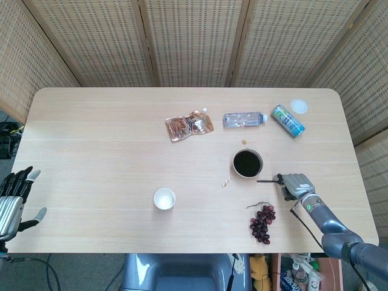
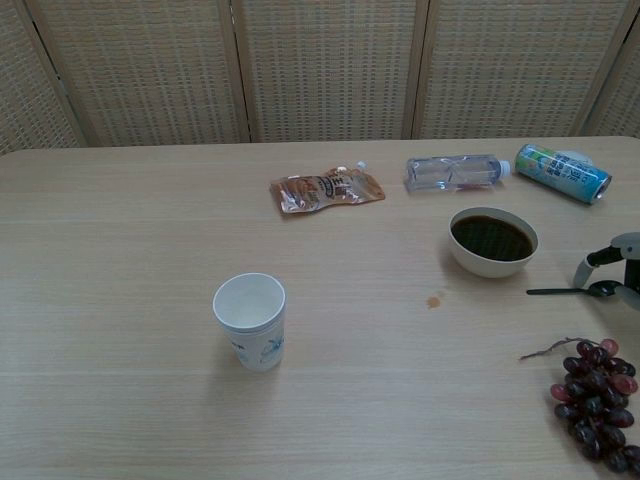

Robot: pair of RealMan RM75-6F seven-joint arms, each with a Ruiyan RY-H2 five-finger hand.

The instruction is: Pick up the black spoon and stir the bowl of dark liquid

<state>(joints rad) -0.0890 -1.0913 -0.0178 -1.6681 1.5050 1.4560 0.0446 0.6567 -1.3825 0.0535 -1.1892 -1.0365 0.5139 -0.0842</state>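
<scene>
The black spoon (image 1: 267, 180) (image 2: 560, 291) lies flat on the table, just right of the white bowl of dark liquid (image 1: 247, 163) (image 2: 492, 241), with its handle pointing left. My right hand (image 1: 295, 183) (image 2: 615, 268) is low over the spoon's bowl end. One finger arches above the spoon with a small gap, and I see no firm grip. My left hand (image 1: 15, 197) hangs off the table's near left corner with its fingers spread and nothing in it.
A bunch of dark grapes (image 1: 262, 222) (image 2: 597, 400) lies just in front of the spoon. A white paper cup (image 1: 164, 198) stands at centre front. Further back lie a brown pouch (image 1: 189, 125), a clear bottle (image 1: 244, 119), a can (image 1: 287, 120) and a white lid (image 1: 299, 107).
</scene>
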